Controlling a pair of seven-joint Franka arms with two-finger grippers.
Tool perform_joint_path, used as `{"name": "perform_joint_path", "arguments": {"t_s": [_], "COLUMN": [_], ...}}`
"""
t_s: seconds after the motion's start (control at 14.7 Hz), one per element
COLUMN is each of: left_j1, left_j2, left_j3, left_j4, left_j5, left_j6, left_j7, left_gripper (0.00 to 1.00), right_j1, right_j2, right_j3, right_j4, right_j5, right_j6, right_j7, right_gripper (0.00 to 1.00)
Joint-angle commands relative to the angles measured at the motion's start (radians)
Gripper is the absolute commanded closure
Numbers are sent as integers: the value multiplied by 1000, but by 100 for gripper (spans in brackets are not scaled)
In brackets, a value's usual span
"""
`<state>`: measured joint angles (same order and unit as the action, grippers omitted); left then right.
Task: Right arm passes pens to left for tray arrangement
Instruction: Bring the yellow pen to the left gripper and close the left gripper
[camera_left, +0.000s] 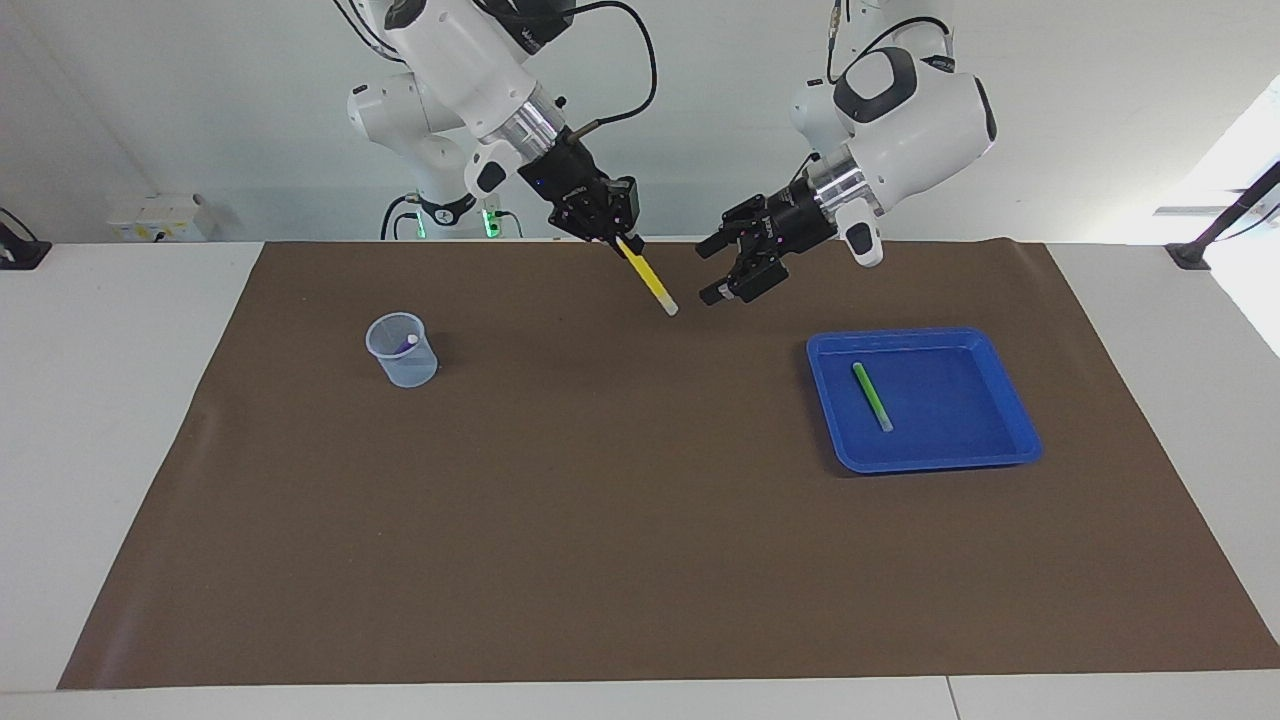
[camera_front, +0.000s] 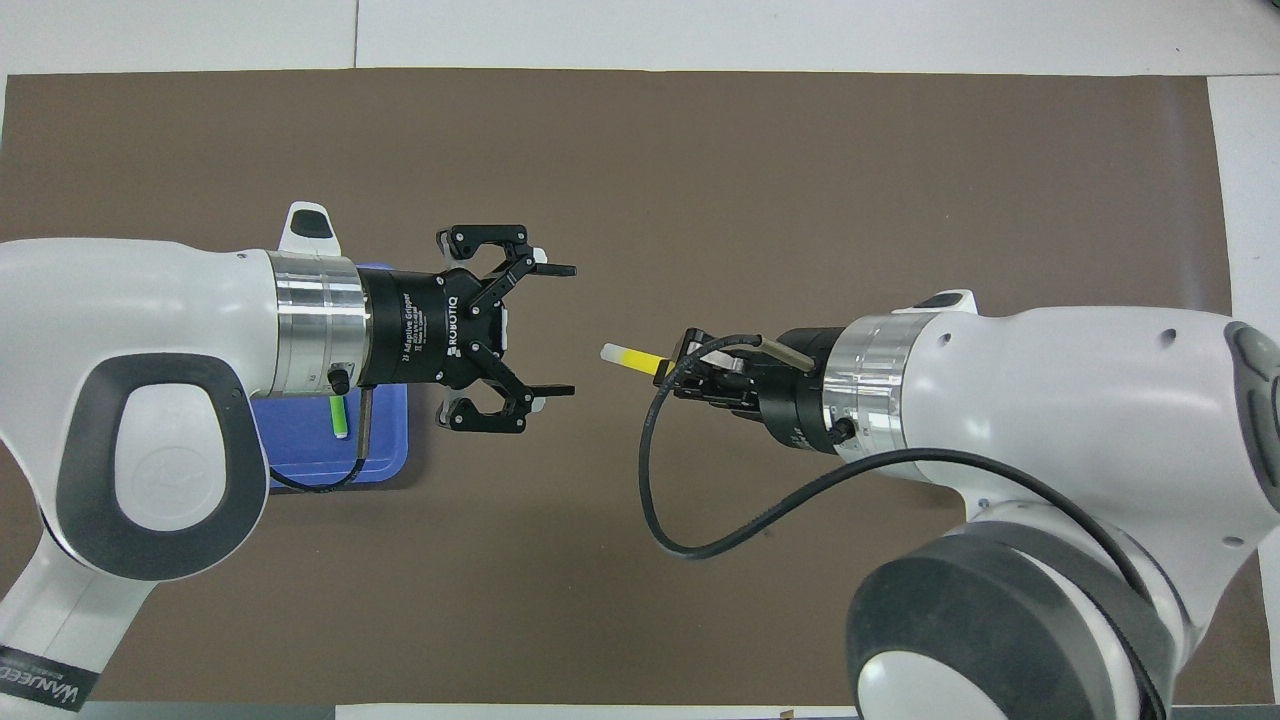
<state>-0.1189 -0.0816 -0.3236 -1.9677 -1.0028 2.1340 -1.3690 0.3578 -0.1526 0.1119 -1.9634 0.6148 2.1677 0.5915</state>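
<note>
Yellow pen (camera_left: 652, 281), light and stiff, clamped in right gripper (camera_left: 612, 235); left gripper (camera_left: 728, 270), spread open alongside, should pinch its free pale-tipped half

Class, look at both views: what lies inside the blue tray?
One green pen lies flat inside the blue tray. In the overhead view the left arm covers most of the tray; the facing view shows it whole.

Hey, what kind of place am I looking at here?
Probably a robotics lab: two white arms at a table with a brown mat, a blue tray, and a right gripper holding a yellow pen.
</note>
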Motion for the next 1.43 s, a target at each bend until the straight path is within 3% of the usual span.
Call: {"name": "perform_joint_path", "arguments": {"t_s": [0.0,0.75,1.16,1.36], "left_j1": [-59,-128,-151,-151], "left_j2": [-26,-33,-36,-36], "left_j3": [6,5,6,6], "left_j4": [-49,-106,-118,-120], "left_j5": [-34,-92,-96,-96], "left_j6": [58,147,170,170], "left_j7": [-1,21,19,19], "left_gripper": [0,3,21,35], "right_j1": [0,0,-2,-2], "right_j2": [-28,-36,-36,-38], "right_j3": [14,15,17,17], "right_j4": [-32,-46,-51,-55], "right_j5": [20,20,20,20], "right_j6": [20,20,20,20], "right_j7": [8,4,-2,-4], "right_gripper": [100,100,100,100]}}
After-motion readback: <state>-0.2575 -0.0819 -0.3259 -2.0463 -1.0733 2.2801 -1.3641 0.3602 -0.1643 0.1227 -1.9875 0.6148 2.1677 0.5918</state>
